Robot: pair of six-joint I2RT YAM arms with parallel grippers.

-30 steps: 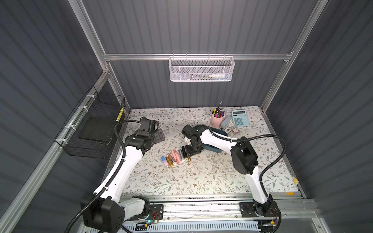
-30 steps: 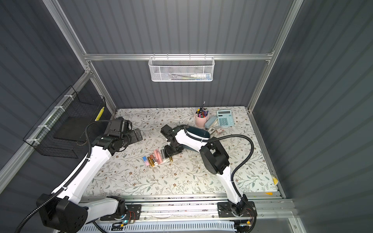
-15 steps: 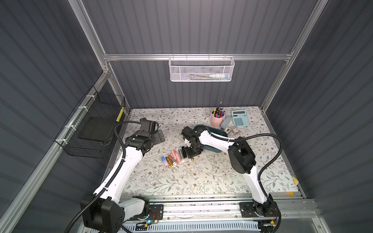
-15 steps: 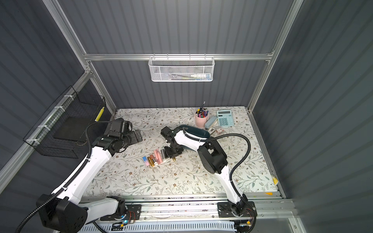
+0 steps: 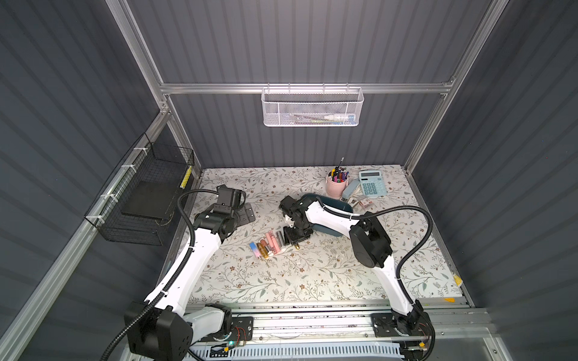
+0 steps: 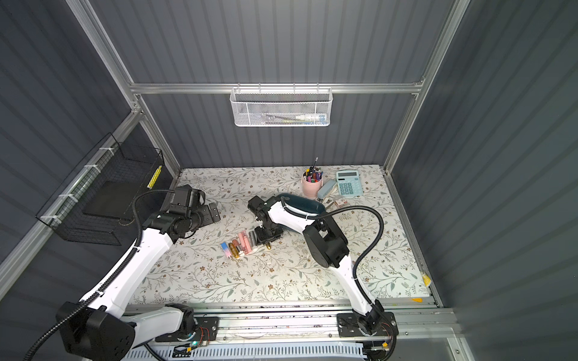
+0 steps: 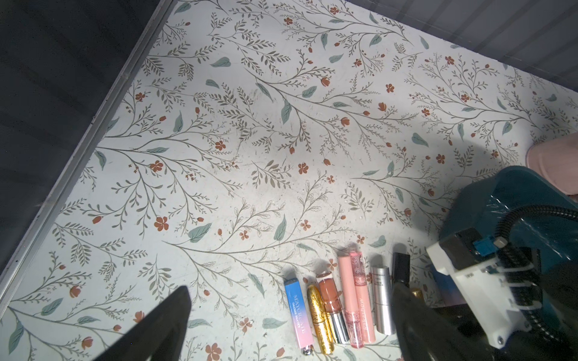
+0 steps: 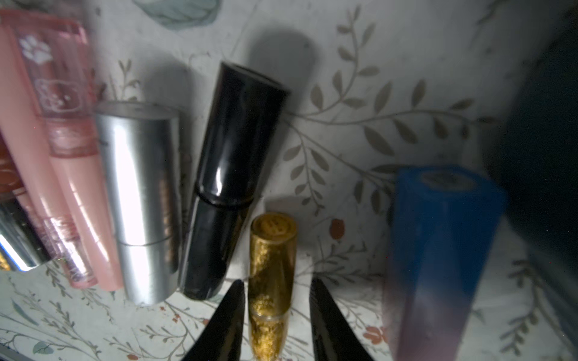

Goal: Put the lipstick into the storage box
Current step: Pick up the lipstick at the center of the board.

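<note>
Straddled the gold lipstick [image 8: 272, 265], flat on the mat [image 8: 359, 93] near the box [image 7: 500, 190], with the right gripper [image 8: 276, 281] narrowly parted and clamping nothing yet (gap along one finger [image 8: 328, 318]), long axis in line with the fingers, and with the empty, wide-open left gripper [image 7: 291, 285] farther off

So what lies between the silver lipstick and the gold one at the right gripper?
The black lipstick, lying beside the silver lipstick and near the gold lipstick, in the right wrist view.

Floral worktop [image 5: 312, 281]: row of lipsticks [image 5: 269, 243] mid-worktop, teal storage box [image 5: 337, 204] beside; pen cup [image 5: 334, 187], calculator [image 5: 371, 183] far right corner.
</note>
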